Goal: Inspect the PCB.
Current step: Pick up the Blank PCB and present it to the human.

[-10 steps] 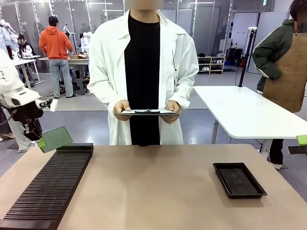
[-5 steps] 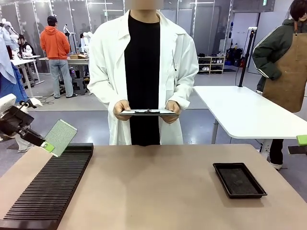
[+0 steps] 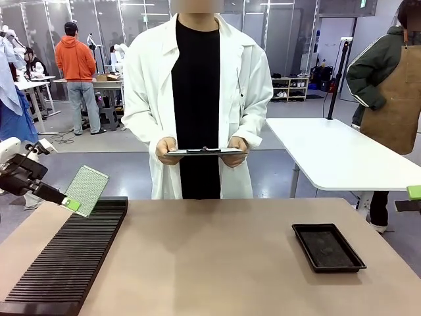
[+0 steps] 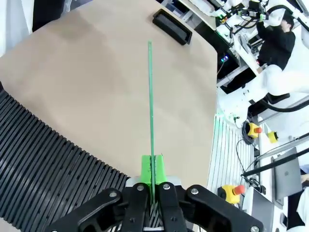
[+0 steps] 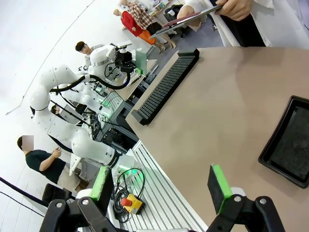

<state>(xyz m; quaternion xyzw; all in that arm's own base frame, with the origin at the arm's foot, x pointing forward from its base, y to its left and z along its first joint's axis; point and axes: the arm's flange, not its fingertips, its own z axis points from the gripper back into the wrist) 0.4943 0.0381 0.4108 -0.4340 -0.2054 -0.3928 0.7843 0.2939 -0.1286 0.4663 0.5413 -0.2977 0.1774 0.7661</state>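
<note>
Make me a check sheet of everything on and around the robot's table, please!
Surface: tan table, bare across the middle.
Job's things: PCB, tilted in the air above the far end of the rack, pinched at its lower edge.
Clutter: black slotted rack on the left; black tray on the right.
Grippers: left gripper shut on the PCB; right gripper open, holding nothing.
Cables: a black cable loops by a red stop button below the table edge.
Surroundings: a person in a white coat holds a clipboard at the far side; white side table behind.
</note>
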